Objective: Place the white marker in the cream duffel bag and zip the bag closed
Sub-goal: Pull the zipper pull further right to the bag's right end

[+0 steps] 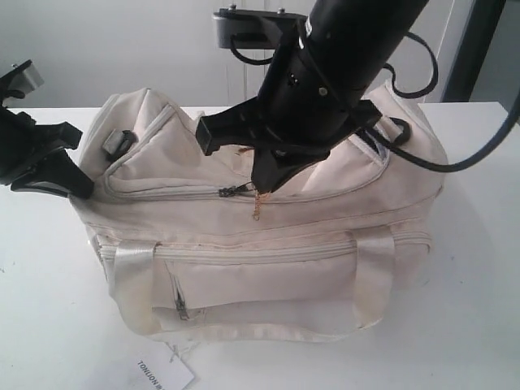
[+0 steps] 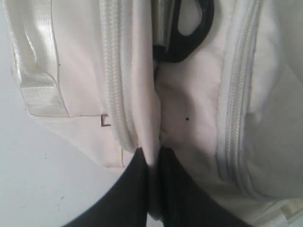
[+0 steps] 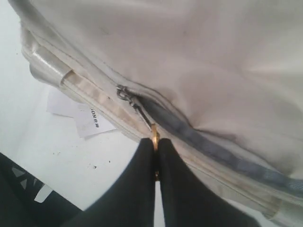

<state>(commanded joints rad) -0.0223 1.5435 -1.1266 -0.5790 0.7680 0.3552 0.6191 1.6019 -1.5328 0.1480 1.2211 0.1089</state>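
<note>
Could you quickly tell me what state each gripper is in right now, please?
Left gripper: jaws closed, pinching a fold of the cream fabric duffel bag.
Right gripper: jaws closed on the bag's gold-tipped metal zip pull.

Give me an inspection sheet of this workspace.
Surface: white table.
Job's things: cream duffel bag lying on the table; white marker not seen.
Clutter: printed paper tag at the bag's front edge.
Grippers: left gripper shut on a fold of the bag's fabric; right gripper shut on the gold zip pull.
Cables: black cable looping off the right arm.
Surroundings: pale wall, dark post.
</note>
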